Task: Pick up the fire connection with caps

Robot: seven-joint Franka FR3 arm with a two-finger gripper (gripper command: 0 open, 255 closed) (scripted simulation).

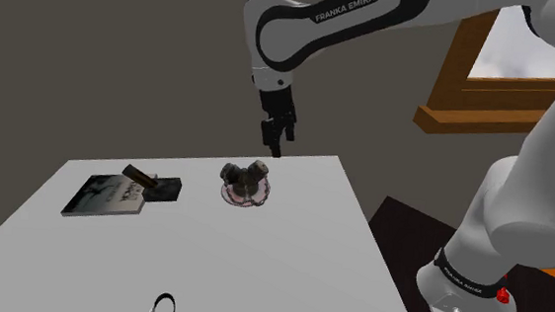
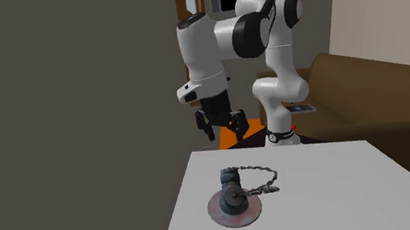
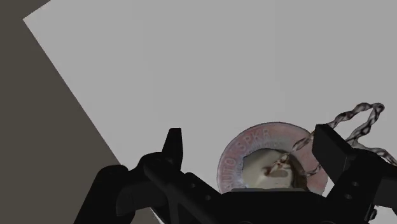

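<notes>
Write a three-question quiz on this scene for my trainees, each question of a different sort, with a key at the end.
1. True or false: the jaws are shut on the fire connection.
2. The chain runs from: A) the book B) the fire connection C) the jaws.
3. Fill in: in the shoulder view, the book lies to the fire connection's ____.

Key
1. False: the jaws stand open above it, holding nothing.
2. B
3. left
</notes>
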